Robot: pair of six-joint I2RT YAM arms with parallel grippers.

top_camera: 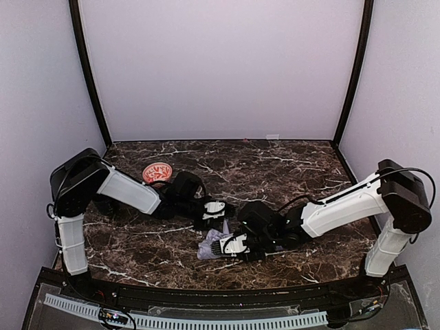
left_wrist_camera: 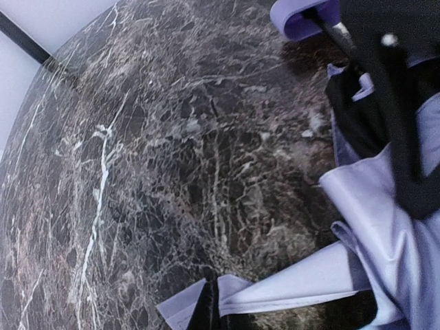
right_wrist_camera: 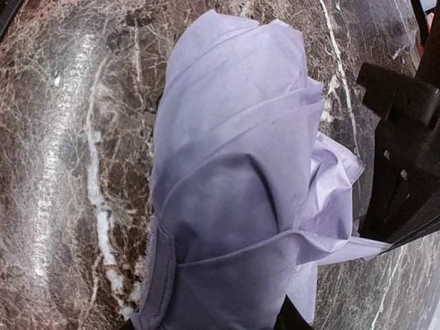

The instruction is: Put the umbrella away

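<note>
The umbrella lies collapsed at mid-table as a crumpled lavender bundle. My right gripper is shut around the bundle; in the right wrist view the fabric fills the space between the fingers. My left gripper is just behind it. In the left wrist view its dark fingertips are shut on a loose fabric flap. The lavender handle shows at the top of that view, with black underside fabric below it.
A small red-patterned bowl sits at the back left, beside the left arm. The dark marble table is enclosed by pale walls with black corner posts. The left gripper's black body stands close behind the bundle.
</note>
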